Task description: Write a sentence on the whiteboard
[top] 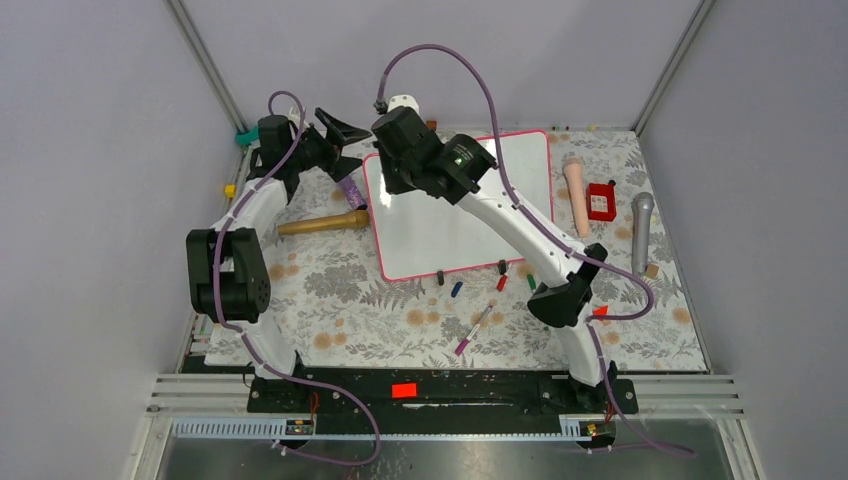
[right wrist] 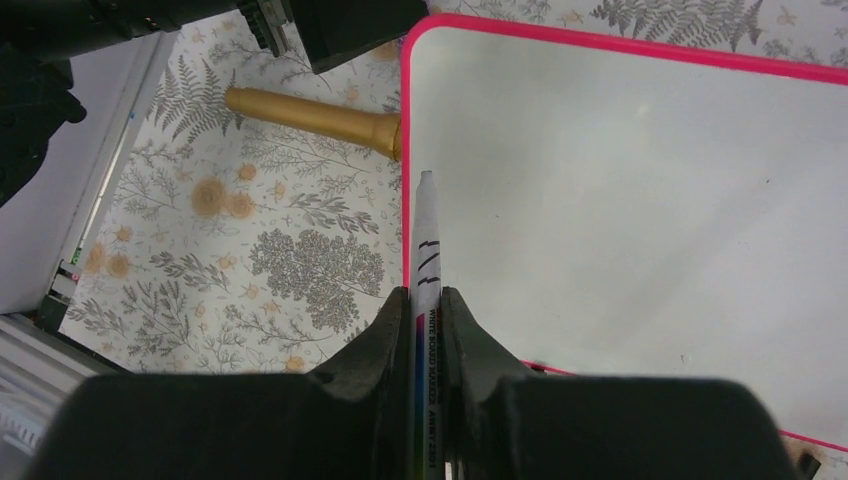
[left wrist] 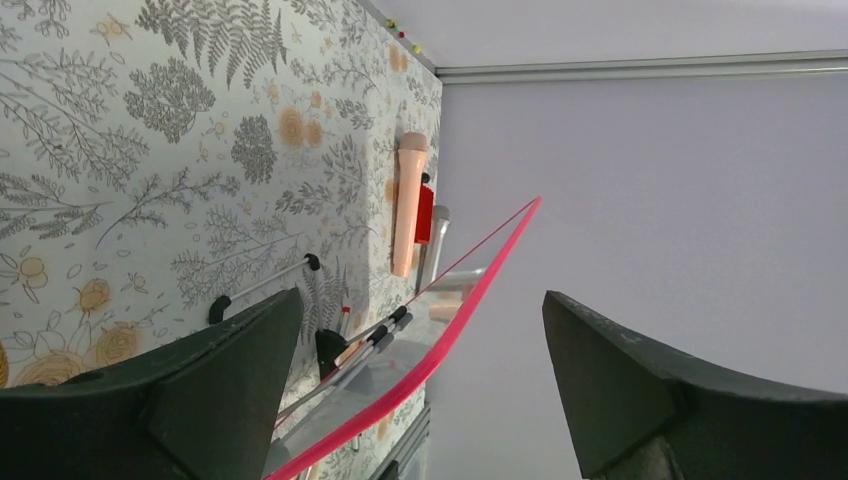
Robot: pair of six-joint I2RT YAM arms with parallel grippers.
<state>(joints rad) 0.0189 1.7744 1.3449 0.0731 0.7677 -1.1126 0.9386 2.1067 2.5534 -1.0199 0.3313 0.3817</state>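
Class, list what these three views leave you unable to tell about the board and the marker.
1. Top view: the right arm hides the far-left part of the whiteboard.
2. Right wrist view: whether the tip of the marker touches the board is unclear; the right gripper covers part of its print.
3. Left wrist view: the board is seen edge-on, so its face is unreadable.

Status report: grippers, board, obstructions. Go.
Left gripper open, at far-left corner of board. Right gripper shut on marker, tip at left rim. No writing visible. Gold handle butts left rim.
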